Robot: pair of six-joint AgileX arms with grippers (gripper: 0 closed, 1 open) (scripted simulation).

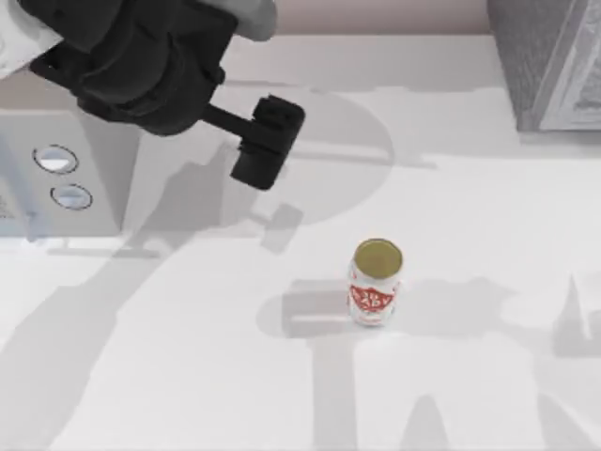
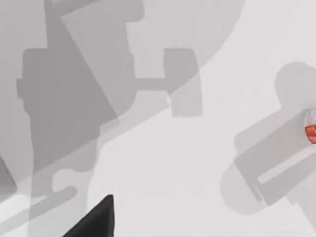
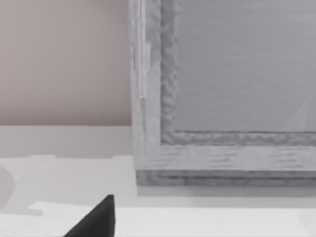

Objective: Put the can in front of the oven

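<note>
Matte black left arm (image 1: 141,66), boxy black gripper (image 1: 266,143) on a thin stem

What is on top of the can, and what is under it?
The can has only its dull gold lid on top; nothing rests on it. It stands upright on the white table. The spot beneath its base is covered by the can itself.

- The can (image 1: 376,282): small, white with red label, gold top, upright near the table's middle
- The oven (image 1: 58,174): light grey box, two round knobs, at the left edge, well apart from the can
</note>
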